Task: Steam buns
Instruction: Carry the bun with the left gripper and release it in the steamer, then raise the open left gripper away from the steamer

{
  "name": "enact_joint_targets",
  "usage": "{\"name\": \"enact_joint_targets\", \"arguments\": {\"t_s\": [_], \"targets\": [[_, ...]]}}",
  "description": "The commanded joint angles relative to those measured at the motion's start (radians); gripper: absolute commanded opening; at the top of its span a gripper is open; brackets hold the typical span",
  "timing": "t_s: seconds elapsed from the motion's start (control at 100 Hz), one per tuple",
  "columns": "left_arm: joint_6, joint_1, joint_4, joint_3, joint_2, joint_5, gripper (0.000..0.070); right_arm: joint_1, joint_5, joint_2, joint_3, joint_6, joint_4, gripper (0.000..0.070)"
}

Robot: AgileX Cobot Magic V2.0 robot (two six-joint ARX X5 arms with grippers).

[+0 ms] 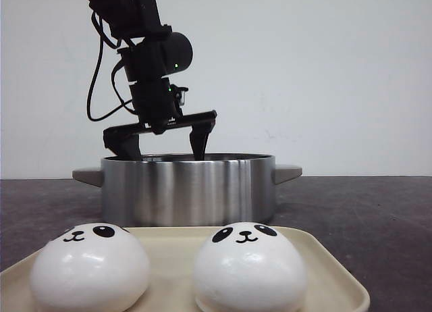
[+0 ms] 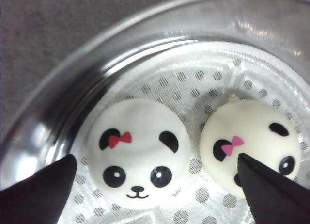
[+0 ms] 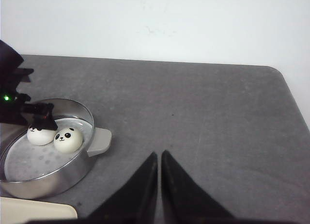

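Two panda-faced buns [image 1: 89,266] [image 1: 248,266] sit on the cream tray [image 1: 327,268] at the front. Two more lie inside the steel pot [image 1: 189,189] on a dotted liner: one with a red bow [image 2: 138,151], one with a pink bow [image 2: 249,139]. My left gripper [image 1: 164,152] hangs open at the pot's rim with its fingers dipped inside. In the left wrist view it [image 2: 156,158] straddles the red-bow bun without touching it, and one finger [image 2: 271,192] covers part of the pink-bow bun. My right gripper [image 3: 159,155] is shut and empty above bare table right of the pot.
The pot has grey side handles [image 1: 287,172] and stands mid-table behind the tray. The pot [image 3: 46,178] and both its buns also show in the right wrist view. The grey table's right edge [image 3: 290,95] and a white wall lie beyond.
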Motion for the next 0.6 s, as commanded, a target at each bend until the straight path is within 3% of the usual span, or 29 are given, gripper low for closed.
{"name": "enact_joint_targets", "arguments": {"t_s": [0.0,0.35,0.51,0.59], "targets": [[0.006,-0.01,-0.001,0.059,0.022,-0.002,0.0683,0.013,0.008,0.006,0.01,0.016,-0.008,0.0006],[0.01,-0.074,-0.225,0.389,-0.006,0.02,0.0676,0.013,0.054,0.006,-0.003,0.017,-0.05,0.0006],[0.036,-0.146,-0.25,0.446,-0.135,0.018,0.0676,0.013,-0.006,0.006,-0.034,0.043,-0.039,0.0006],[0.067,-0.187,-0.257,0.446,-0.219,-0.021,0.0676,0.013,-0.052,0.006,-0.06,0.06,-0.017,0.0006]]}}
